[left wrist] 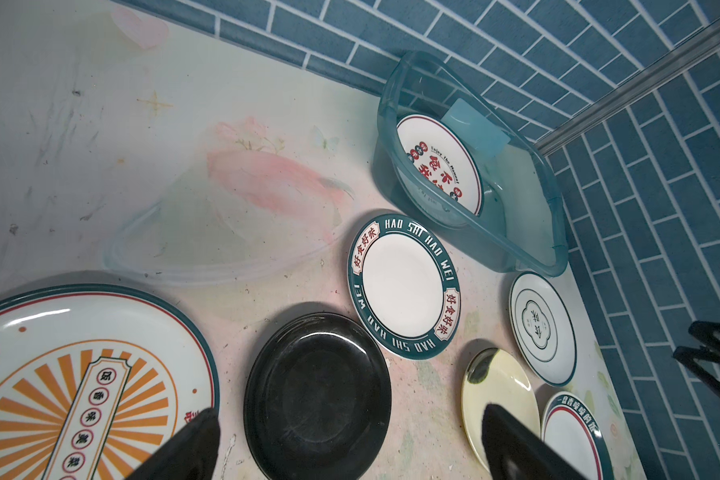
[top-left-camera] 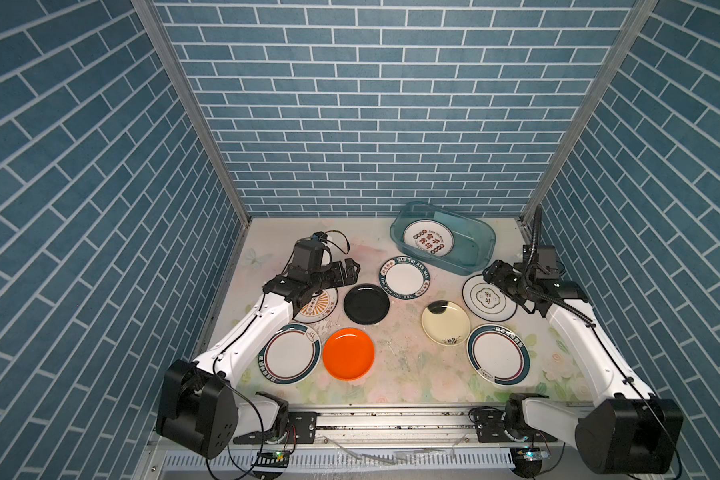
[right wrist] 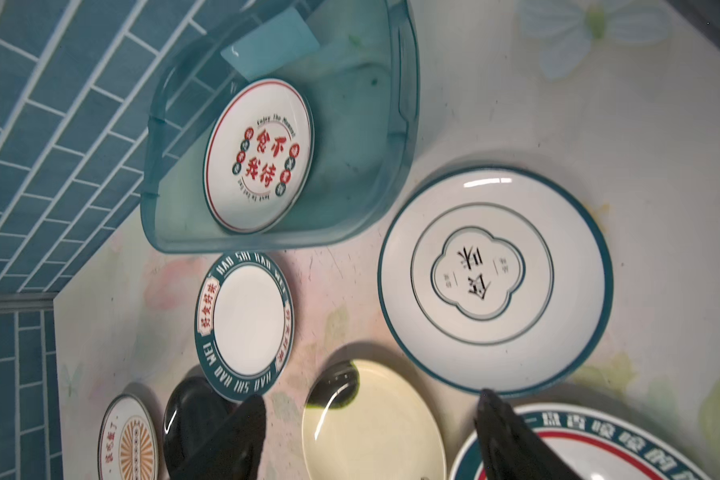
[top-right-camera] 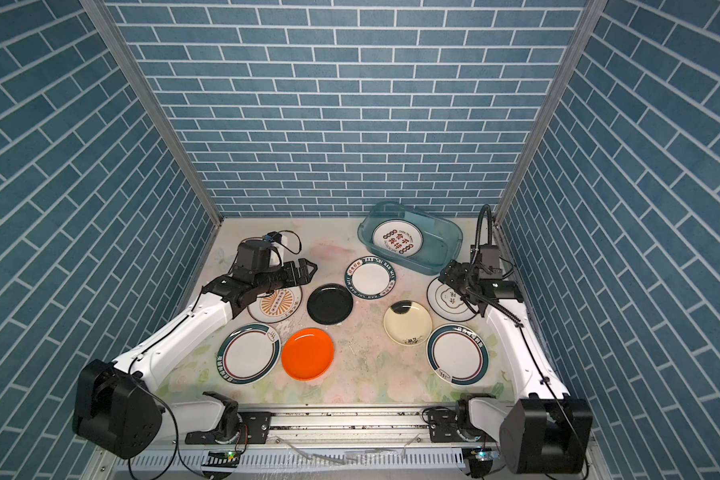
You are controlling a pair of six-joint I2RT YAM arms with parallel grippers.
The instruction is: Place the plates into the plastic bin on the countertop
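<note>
The teal plastic bin [top-left-camera: 470,243] stands at the back right of the floral countertop [top-left-camera: 400,353]. One white plate with red characters [top-left-camera: 428,241] lies in it. Several plates lie on the countertop: lettered-rim [top-left-camera: 405,277], black [top-left-camera: 366,304], orange [top-left-camera: 348,353], cream [top-left-camera: 445,322], cloud-motif [top-left-camera: 485,301], two teal-rimmed [top-left-camera: 292,353] [top-left-camera: 498,354]. A sunburst plate [top-left-camera: 319,309] is partly hidden under my left arm. My left gripper [top-left-camera: 352,268] hangs open and empty, up and left of the black plate [left wrist: 316,395]. My right gripper [top-left-camera: 491,274] is open and empty over the cloud-motif plate's edge, beside the bin.
Blue brick walls [top-left-camera: 371,124] close the back and both sides. A grey metal rail [top-left-camera: 391,419] runs along the front edge. A pale blue label [right wrist: 271,41] sits on the bin's inner wall. The right arm's black cable [top-left-camera: 535,237] arches up by the right corner post.
</note>
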